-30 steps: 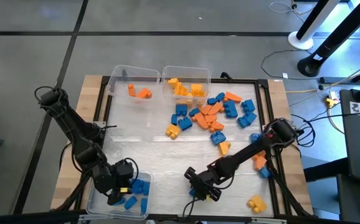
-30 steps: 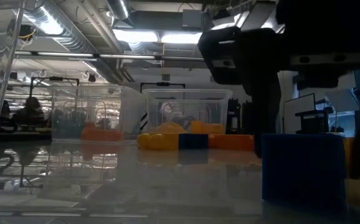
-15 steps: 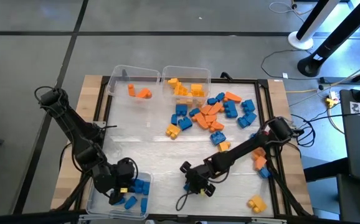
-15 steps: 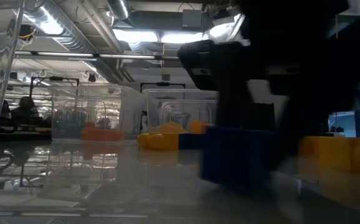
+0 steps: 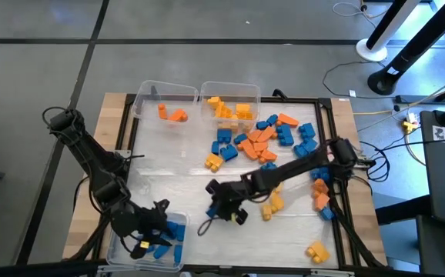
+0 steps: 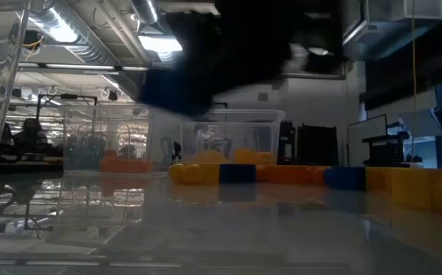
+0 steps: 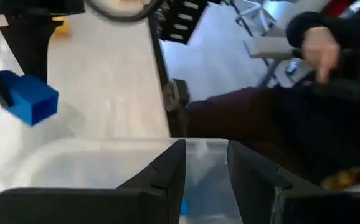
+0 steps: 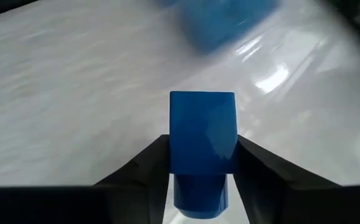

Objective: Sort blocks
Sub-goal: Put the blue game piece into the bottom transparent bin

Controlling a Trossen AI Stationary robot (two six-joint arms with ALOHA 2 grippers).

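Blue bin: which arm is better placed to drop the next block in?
Right. Its hand is clamped on a blue block, partway across the table. The left hand hangs over the blue bin with nothing between its fingers.

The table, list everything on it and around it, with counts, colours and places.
Blocks: a few dozen, blue, orange and yellow, mostly piled at the far right of the table, strays near the right edge.
Held block: one, blue, between the right end effector's fingers.
Bins: three, clear; two at the far edge, one at the near left corner holding blue blocks.
Table: one, pale top, wooden edges.
Person: one, dark sleeve, beyond the table.
Left end effector: dark, over the near-left bin.
Right end effector: dark, mid-table.
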